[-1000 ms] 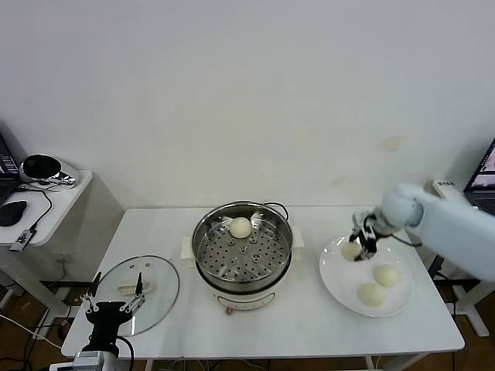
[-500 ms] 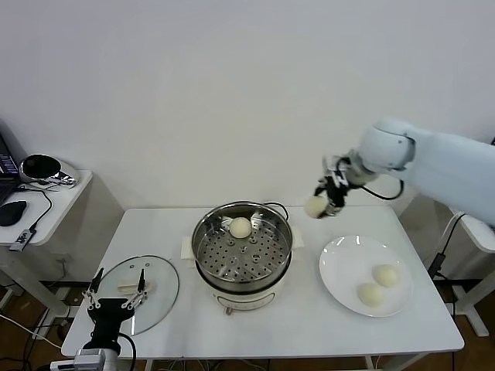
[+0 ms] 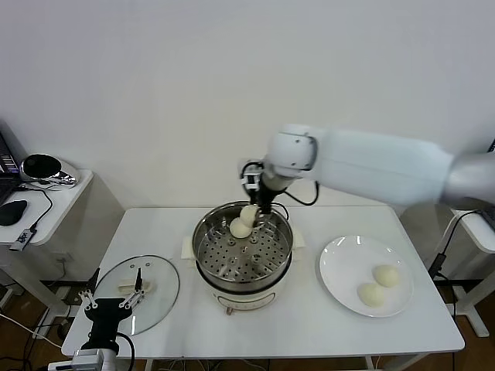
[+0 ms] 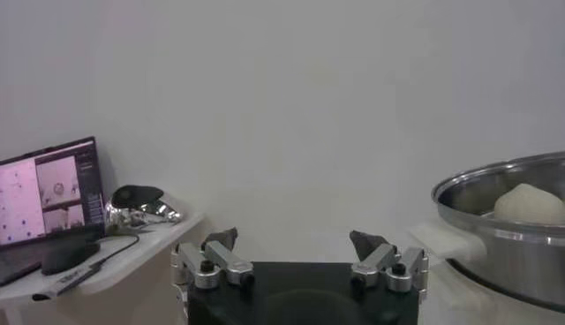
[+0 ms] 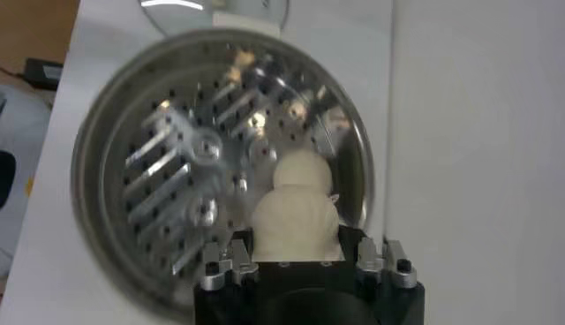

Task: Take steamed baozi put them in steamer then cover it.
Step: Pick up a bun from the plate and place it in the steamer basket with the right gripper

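My right gripper (image 3: 257, 207) is shut on a pale steamed baozi (image 3: 249, 214), held just over the back of the steamer (image 3: 199, 241). In the right wrist view the held baozi (image 5: 296, 228) fills the gap between the fingers of that gripper (image 5: 296, 240). A second baozi (image 3: 240, 229) lies on the perforated tray (image 5: 177, 177) right below it. Two more baozi (image 3: 385, 275) (image 3: 371, 294) rest on the white plate (image 3: 344, 263). The glass cover (image 3: 158, 290) lies flat at the table's front left. My left gripper (image 3: 114, 305) waits open at its near edge.
In the left wrist view the open left gripper (image 4: 296, 240) faces the wall, with the steamer (image 4: 503, 238) to one side. A side table (image 3: 66, 193) at the far left carries a laptop, a mouse and a shiny object. A loop handle sticks out at the back of the steamer.
The right gripper lifted one baozi off the plate and carried it left, from above the plate to over the steamer's back. The left arm stayed still.
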Controlling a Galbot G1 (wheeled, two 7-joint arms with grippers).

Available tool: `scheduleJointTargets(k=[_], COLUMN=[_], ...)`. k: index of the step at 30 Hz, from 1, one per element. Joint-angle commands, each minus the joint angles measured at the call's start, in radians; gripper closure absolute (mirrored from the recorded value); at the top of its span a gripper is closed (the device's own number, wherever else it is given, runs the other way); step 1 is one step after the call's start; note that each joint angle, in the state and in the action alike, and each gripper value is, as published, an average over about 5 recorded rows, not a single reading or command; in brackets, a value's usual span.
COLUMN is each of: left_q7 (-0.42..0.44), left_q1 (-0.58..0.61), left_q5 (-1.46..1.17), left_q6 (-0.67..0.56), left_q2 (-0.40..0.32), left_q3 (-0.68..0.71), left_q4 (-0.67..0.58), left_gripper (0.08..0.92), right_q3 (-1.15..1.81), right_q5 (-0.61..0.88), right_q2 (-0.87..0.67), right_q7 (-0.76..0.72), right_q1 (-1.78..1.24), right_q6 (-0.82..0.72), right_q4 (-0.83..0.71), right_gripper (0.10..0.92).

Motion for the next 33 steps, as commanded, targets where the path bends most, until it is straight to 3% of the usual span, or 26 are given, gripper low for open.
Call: scheduleJointTargets(k=[1, 18, 21, 28, 33], left_q7=[0.0, -0.003, -0.003, -0.003, -0.002], left_q1=[-0.001, -0.006, -0.004, -0.008, -0.01], left_q5=[0.001, 0.001, 0.002, 0.003, 0.002], left_q6=[-0.001, -0.003, -0.003, 0.0, 0.002], left_q2=[-0.002, -0.003, -0.003, 0.001, 0.009], left_q3=[0.0, -0.002, -0.001, 0.0, 0.001], left_q4=[0.002, 0.013, 0.01, 0.007, 0.006], left_gripper=[0.177, 0.177, 0.177, 0.177, 0.177], right_q3=[-0.003, 0.022, 0.03, 0.035, -0.002], right_q5=[0.052, -0.015, -0.026, -0.054, -0.095], right_q2=[0.167, 0.247, 0.242, 0.135, -0.03], right_q7=[0.049, 0.043, 0.03, -0.098, -0.222], right_q1=[-0.091, -0.199, -0.202, -0.085, 0.075], right_q6=[-0.052, -0.051, -0.051, -0.014, 0.063], right_q4=[-0.112, -0.221, -0.226, -0.124, 0.004], right_gripper=[0.425, 0.422, 0.389, 0.222, 0.203])
